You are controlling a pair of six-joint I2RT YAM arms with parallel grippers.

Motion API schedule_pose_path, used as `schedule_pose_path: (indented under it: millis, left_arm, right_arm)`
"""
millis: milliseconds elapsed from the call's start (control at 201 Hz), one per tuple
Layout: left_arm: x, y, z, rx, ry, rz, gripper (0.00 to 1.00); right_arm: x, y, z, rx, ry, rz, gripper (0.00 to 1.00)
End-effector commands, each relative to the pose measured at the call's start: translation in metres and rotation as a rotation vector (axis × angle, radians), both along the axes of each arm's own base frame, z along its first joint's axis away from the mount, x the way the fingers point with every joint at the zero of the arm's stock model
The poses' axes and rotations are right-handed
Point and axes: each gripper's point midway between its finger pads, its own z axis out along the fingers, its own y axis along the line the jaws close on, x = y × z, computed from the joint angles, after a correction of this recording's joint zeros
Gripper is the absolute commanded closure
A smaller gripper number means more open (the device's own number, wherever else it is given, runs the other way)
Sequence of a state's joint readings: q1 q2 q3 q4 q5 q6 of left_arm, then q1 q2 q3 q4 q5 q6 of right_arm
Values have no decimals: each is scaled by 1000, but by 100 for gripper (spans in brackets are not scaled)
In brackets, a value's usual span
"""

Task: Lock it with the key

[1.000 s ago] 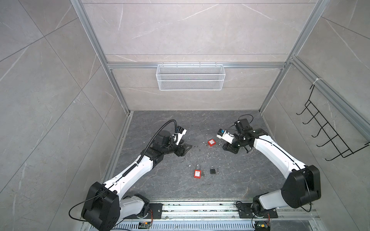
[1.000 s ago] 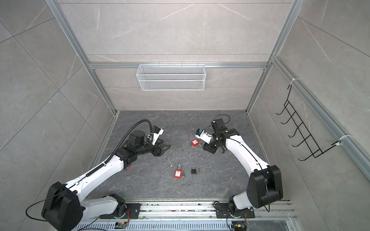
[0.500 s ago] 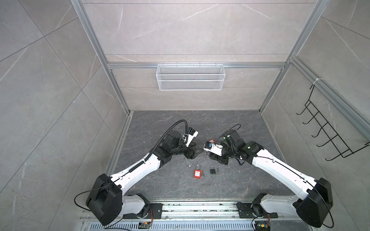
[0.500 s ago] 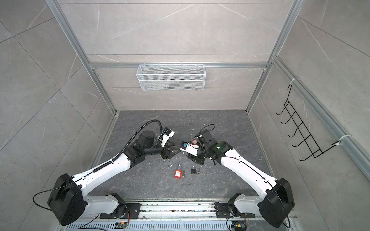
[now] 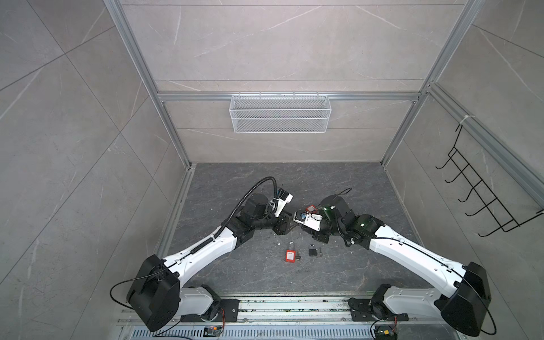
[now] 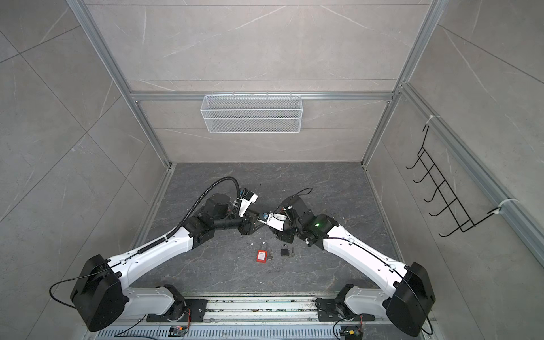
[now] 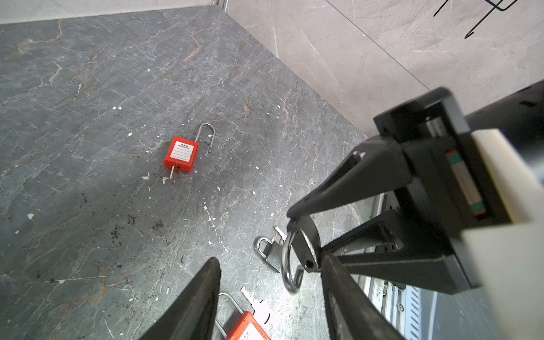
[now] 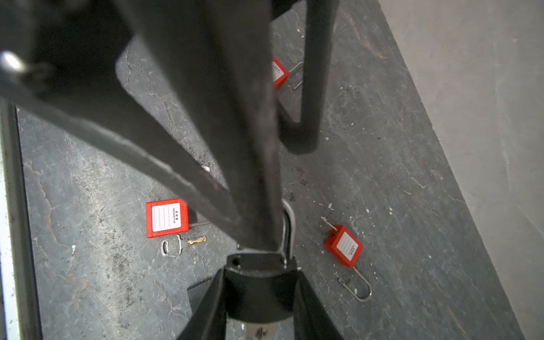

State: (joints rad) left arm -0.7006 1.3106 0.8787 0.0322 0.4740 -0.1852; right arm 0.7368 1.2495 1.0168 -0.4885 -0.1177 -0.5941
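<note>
Here the right tool (image 8: 259, 275) holds the black padlock (image 8: 259, 294) between the left tool's (image 7: 270, 261) parted jaws.

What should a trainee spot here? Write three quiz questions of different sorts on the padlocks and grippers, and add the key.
1. True or false: the right gripper is empty.
2. The shackle of the padlock between its fingers is: A) open; B) shut; C) broken off.
3. Fill in: beside the small black padlock on the floor lies a ____.
Answer key: 1 false, it grips the padlock; 2 A; 3 key.
</note>
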Motion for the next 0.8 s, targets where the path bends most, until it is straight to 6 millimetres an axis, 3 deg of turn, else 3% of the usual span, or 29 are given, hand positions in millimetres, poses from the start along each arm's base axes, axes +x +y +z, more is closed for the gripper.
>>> schedule_pose_path:
  millis: [0,792]
  left_arm:
    - [0,-4,6,-33,-13,-11,48]
    - [-5,-19,15,-86,11,-90,69]
  right_arm:
    - [3,2,14,38,-54,-15,76]
    - [7,6,14,-4,-131,12,77]
